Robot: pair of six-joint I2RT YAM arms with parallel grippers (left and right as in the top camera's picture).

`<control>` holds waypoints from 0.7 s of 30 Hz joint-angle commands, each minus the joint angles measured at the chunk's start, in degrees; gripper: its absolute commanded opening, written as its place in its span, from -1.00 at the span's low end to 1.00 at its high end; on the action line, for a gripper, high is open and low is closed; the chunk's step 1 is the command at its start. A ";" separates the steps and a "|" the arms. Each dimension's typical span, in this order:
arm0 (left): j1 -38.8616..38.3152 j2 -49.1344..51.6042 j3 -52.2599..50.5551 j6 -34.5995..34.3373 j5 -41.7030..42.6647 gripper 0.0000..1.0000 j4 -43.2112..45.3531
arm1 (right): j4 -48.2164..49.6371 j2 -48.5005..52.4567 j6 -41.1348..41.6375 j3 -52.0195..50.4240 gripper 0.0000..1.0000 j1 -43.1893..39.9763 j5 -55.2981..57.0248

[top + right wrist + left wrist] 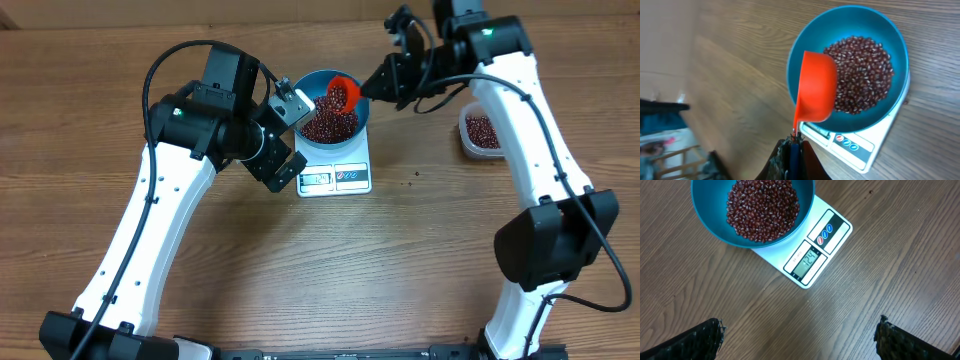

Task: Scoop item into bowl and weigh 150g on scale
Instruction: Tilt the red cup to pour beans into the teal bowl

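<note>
The blue bowl (308, 84) stands on the white scale (336, 178) and holds a heap of dark red-brown beans (330, 122). My right gripper (378, 82) is shut on the handle of a small red scoop (343, 92), which is tipped over the bowl's right rim. In the right wrist view the scoop (816, 85) shows its underside above the bowl (892, 35) and beans (862, 75), with the gripper (796, 145) below it. My left gripper (290, 138) stands open beside the bowl's left side, holding nothing. The left wrist view shows bowl (710, 215), scale (817, 255) with a lit display, and gripper (800, 337).
A clear plastic tub (481, 131) with more beans sits at the right, beside the right arm. Bare wooden table surrounds the scale. The left arm reaches in from the lower left, the right arm from the lower right.
</note>
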 commanded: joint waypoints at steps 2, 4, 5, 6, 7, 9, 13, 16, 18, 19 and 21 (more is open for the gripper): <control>0.20 0.33 -0.31 0.87 0.07 0.99 0.04 | 1.25 -0.37 2.16 2.03 -0.93 3.10 10.69; 0.20 0.33 -0.33 0.87 0.07 0.99 0.04 | 1.33 -0.37 2.14 2.58 -0.93 4.63 13.88; 0.20 0.33 -0.33 0.87 0.07 0.99 0.04 | 1.36 -0.37 2.14 2.93 -0.92 5.27 15.41; 0.20 0.33 -0.33 0.87 0.07 0.98 0.04 | 1.33 -0.37 2.14 3.39 -0.93 5.92 17.18; 0.20 0.33 -0.33 0.87 0.07 0.99 0.04 | 1.20 -0.37 2.12 4.04 -0.93 6.73 19.52; 0.20 0.33 -0.33 0.87 0.07 0.99 0.04 | 0.81 -0.37 2.14 5.33 -0.93 8.24 24.22; 0.20 0.33 -0.33 0.87 0.04 0.99 0.04 | -0.13 -0.37 2.14 7.39 -0.93 11.28 33.09; 0.20 0.33 -0.33 0.87 0.07 0.99 0.04 | -0.07 -0.37 1.84 7.65 -0.93 13.09 37.38; 0.20 0.33 -0.31 0.87 0.04 0.99 0.04 | -0.07 -0.37 0.83 7.65 -0.93 13.90 38.38; 0.20 0.33 -0.33 0.87 0.07 0.99 0.04 | -0.07 -0.37 0.07 7.65 -0.93 14.32 38.38; 0.20 0.33 -0.33 0.87 0.04 0.99 0.04 | -0.02 -0.37 -1.05 7.65 -0.93 14.99 38.47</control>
